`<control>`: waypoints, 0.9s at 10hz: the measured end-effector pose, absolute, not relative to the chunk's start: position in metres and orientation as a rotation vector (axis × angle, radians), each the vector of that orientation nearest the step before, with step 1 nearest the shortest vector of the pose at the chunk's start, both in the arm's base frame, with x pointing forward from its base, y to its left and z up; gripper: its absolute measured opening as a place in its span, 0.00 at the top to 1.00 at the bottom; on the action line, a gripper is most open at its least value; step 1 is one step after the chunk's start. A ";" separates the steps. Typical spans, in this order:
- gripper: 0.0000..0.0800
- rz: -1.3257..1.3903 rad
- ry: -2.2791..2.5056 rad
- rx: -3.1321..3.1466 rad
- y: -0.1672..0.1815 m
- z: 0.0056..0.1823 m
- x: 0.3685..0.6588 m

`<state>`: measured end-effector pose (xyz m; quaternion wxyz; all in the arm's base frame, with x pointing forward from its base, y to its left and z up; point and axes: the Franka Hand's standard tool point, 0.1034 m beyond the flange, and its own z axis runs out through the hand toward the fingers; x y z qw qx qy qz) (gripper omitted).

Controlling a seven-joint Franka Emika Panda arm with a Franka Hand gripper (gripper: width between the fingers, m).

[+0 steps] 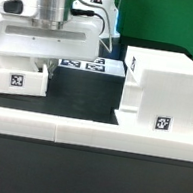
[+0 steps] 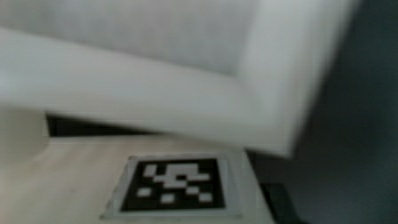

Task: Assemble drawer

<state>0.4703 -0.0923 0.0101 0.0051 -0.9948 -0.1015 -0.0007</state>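
Note:
The drawer's large boxy white housing (image 1: 163, 87) stands on the dark table at the exterior view's right, with a tag on its front. One small white tray (image 1: 17, 77) with a tag lies at the exterior view's left. My gripper (image 1: 49, 68) hangs at the tray's right wall, its white hand low over it. Its fingertips are hidden there, so I cannot tell whether it holds the tray. The wrist view shows a blurred white wall (image 2: 160, 70) very close and a tagged white face (image 2: 178, 184) beneath it, with no fingers in sight. A second tray does not show.
A long low white bar (image 1: 88, 135) runs across the front of the table. The marker board (image 1: 89, 65) lies flat behind, between the arm and the housing.

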 end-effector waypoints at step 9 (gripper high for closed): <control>0.95 -0.035 -0.671 -3.064 -0.076 0.022 0.491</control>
